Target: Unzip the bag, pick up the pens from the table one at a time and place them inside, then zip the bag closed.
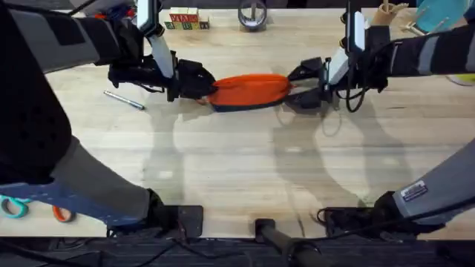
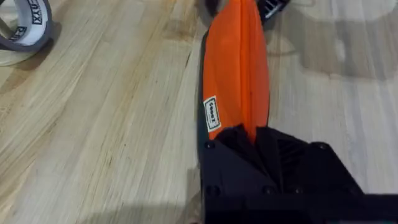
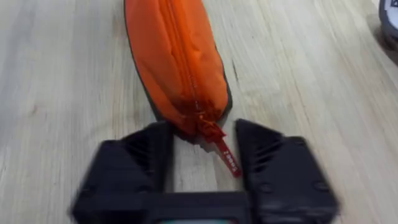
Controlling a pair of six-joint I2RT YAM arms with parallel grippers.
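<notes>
The orange bag [image 1: 251, 90] lies lengthwise across the middle of the table [image 1: 237, 170], its zipper closed along the top. My left gripper [image 1: 202, 83] is shut on the bag's left end [image 2: 239, 81], and its black fingers [image 2: 273, 162] pinch the fabric. At the right end my right gripper [image 1: 298, 89] stands open. In the right wrist view the bag's small orange zipper pull [image 3: 225, 152] lies between the two fingers [image 3: 140, 162] without being clamped. One silver-grey pen [image 1: 123, 100] rests on the wood to the left of the bag, beyond the left gripper.
A roll of tape [image 1: 252, 15] and lettered blocks [image 1: 185, 19] sit at the table's far edge; the tape [image 2: 25, 28] also shows in the left wrist view. Orange-and-teal scissors [image 1: 22, 209] lie at the near left corner.
</notes>
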